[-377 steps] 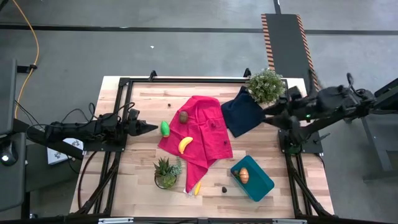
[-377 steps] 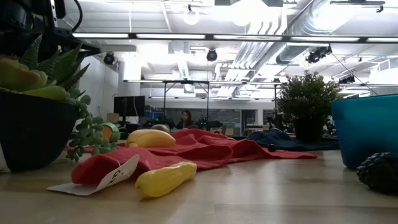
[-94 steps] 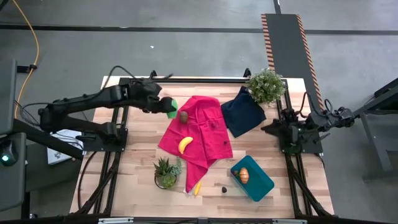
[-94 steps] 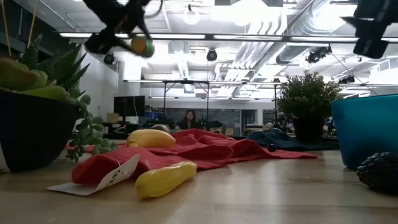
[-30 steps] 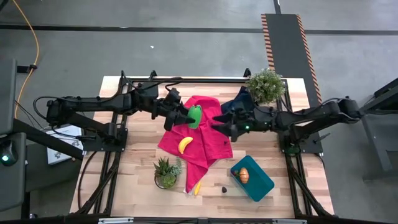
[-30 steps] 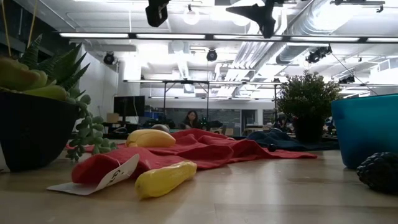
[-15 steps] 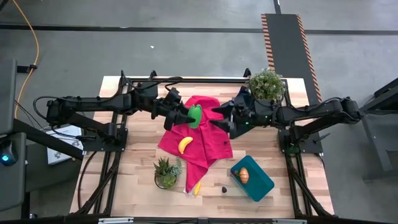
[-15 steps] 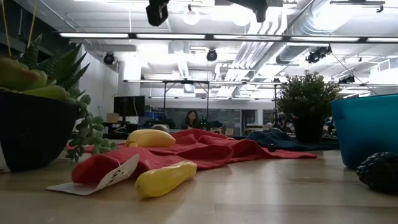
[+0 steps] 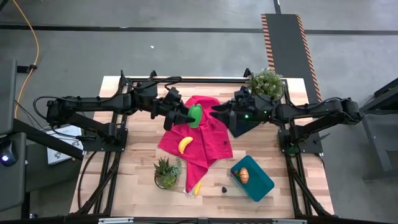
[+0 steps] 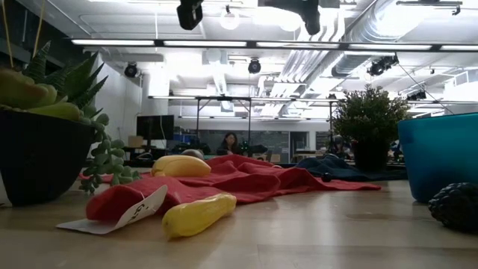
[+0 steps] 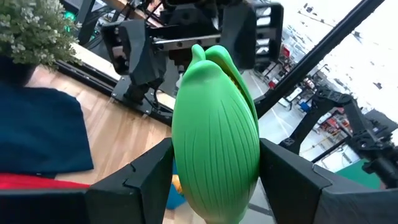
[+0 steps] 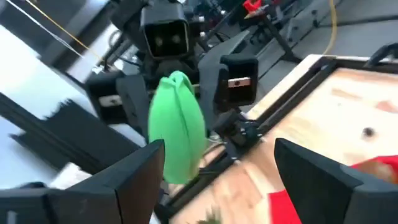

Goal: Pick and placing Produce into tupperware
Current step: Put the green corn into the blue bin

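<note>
My left gripper [image 9: 188, 116] reaches from the table's left and is shut on a green ribbed toy piece [image 9: 195, 116], held high above the red cloth [image 9: 205, 140]. In the left wrist view the piece [image 11: 216, 134] fills the middle. My right gripper [image 9: 216, 114] is open and faces the piece [image 12: 179, 127] from the table's right, just short of it. The teal tub [image 9: 263, 185] stands at the near right with an orange piece [image 9: 244, 175] in it. One banana [image 9: 185, 144] lies on the red cloth, and another [image 9: 197, 188] lies by the near edge. My left gripper pinches the green piece between its two fingers [image 11: 140, 180], on its two broad sides [image 11: 181, 165] near its rounded end. The fingers come level from the table's left. The piece is lifted clear of the cloth, and its pointed end slants upward.
A succulent pot [image 9: 166, 172] stands near the front, and a bushy potted plant [image 9: 266, 84] stands at the far right. A navy cloth [image 9: 247, 118] lies under my right arm. A small dark lump [image 9: 224, 187] lies beside the tub.
My right gripper has moved toward the table's left, closing on the green piece, and has stayed open. My left gripper holds the piece still in the air.
</note>
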`<state>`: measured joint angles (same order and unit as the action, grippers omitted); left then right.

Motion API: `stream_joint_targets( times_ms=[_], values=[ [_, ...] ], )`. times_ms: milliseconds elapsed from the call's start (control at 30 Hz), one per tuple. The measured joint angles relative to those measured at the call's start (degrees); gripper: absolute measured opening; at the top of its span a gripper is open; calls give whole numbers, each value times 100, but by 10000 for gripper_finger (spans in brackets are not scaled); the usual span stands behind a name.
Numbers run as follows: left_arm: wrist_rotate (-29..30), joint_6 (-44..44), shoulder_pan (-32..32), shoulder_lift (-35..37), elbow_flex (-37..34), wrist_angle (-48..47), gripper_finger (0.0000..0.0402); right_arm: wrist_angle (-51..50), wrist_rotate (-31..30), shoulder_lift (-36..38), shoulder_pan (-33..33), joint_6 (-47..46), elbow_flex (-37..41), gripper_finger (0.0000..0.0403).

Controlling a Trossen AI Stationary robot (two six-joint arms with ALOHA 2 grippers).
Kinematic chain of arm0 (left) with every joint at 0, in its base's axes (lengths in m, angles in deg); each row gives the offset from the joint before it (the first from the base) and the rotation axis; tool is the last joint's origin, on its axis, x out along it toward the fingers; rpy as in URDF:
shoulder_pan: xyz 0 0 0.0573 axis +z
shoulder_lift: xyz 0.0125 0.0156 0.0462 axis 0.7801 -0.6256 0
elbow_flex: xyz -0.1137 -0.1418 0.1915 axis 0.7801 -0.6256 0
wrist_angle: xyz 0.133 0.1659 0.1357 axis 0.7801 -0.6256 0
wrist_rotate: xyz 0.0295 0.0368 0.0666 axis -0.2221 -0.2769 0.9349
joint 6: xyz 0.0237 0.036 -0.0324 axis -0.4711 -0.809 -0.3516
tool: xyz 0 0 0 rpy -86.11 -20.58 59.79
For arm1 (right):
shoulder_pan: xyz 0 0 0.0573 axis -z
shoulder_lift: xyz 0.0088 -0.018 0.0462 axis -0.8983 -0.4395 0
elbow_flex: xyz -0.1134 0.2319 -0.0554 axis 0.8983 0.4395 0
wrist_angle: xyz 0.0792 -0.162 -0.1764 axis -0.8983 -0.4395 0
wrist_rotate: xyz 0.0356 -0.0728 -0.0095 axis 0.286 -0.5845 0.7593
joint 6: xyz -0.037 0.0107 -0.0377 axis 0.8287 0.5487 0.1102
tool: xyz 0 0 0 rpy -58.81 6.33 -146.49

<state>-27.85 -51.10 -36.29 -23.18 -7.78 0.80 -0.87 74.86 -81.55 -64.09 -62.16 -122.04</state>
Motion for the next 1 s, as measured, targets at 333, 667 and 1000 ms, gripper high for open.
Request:
stream_joint_targets(
  times_ms=[333, 667, 1000],
  values=[
    [339, -9, 0, -6, -2, 35, 209, 562, 113, 2, 28, 98, -2, 293],
    [246, 416, -82, -307, -1, 428, 209, 527, 105, -39, 54, 200, -2, 293],
    [137, 584, -76, -479, 2, 1011, 209, 501, 107, -39, 54, 202, -2, 293]
  ],
)
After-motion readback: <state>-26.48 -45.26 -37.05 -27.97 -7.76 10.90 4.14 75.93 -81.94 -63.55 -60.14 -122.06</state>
